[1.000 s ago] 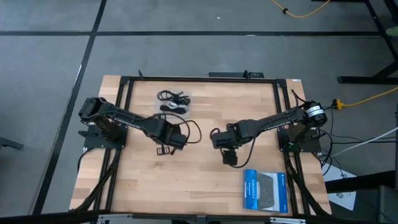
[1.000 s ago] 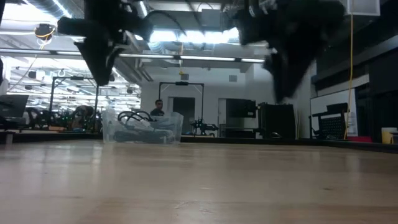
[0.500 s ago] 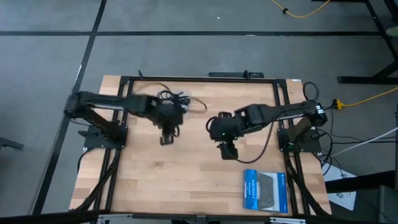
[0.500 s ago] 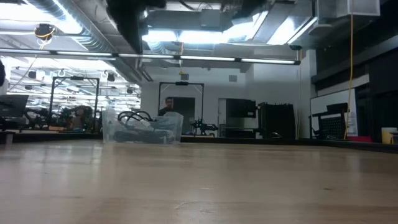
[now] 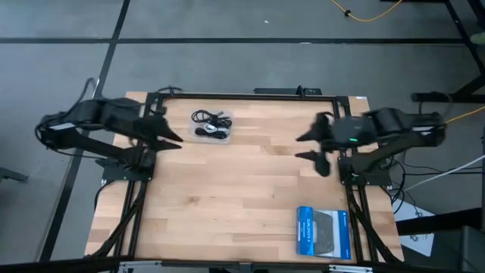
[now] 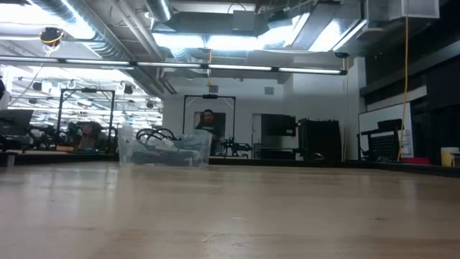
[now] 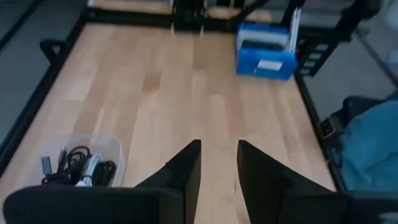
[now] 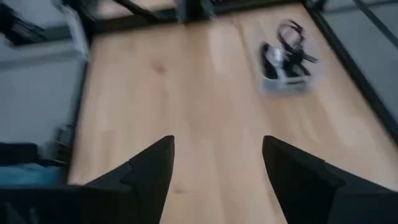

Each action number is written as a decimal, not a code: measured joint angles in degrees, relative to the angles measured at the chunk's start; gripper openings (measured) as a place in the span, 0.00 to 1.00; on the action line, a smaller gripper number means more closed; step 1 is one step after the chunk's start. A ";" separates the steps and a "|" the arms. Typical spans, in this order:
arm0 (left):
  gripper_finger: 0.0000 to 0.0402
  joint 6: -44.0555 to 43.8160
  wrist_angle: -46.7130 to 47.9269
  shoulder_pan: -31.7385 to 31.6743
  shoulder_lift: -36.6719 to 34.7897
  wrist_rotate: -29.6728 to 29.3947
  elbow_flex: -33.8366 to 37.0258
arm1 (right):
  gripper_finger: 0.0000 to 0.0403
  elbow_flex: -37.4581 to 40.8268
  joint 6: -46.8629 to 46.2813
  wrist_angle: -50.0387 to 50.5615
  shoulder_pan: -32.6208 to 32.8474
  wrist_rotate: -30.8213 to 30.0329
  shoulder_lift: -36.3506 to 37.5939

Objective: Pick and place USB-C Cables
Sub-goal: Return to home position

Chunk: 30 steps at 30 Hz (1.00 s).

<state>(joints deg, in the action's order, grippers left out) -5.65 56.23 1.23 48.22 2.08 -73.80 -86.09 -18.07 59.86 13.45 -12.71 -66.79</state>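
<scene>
The USB-C Cables (image 5: 210, 123) are a loose tangle of black and silver-white cords in a small clear tray. The tray stands on its base on the table near the far edge, left of centre. The cables also show in the low view (image 6: 162, 140), the left wrist view (image 7: 76, 165) and the right wrist view (image 8: 286, 53). My left gripper (image 5: 173, 130) (image 7: 219, 163) hangs open above the table's left side, beside the tray. My right gripper (image 5: 301, 147) (image 8: 217, 160) is part open above the right side. Neither holds anything.
A blue box (image 5: 323, 231) (image 7: 264, 51) lies flat near the table's near right corner. The black frame rail (image 5: 242, 96) runs around the wooden top. The middle of the table shows bare wood. In the low view a person (image 6: 208, 121) stands far back in the room.
Both arms have drawn back from the middle of the table and risen. The left gripper has gone toward the left edge, passing the tray. The right gripper has gone toward the right edge. They have left the low view. The tray and the blue box have stayed put.
</scene>
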 joint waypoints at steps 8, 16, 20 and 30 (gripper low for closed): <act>0.24 -6.25 -8.76 1.06 -17.23 -5.78 14.81 | 0.61 27.18 -4.22 -23.02 5.80 0.03 23.51; 0.24 -4.87 -26.52 1.12 -30.00 -6.63 34.96 | 0.61 46.30 -6.30 -34.43 9.05 -7.74 37.23; 0.24 -5.75 -33.12 1.12 -34.47 -6.65 43.55 | 0.61 55.59 -3.25 -43.42 9.69 -5.31 41.83; 0.24 -4.72 -51.67 1.12 -42.14 -0.78 60.08 | 0.61 70.77 7.24 -60.46 9.67 4.92 47.09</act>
<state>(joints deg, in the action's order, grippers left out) -10.36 4.56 2.35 6.08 1.30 -13.72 -15.33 -10.82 -0.60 23.11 -7.79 -19.70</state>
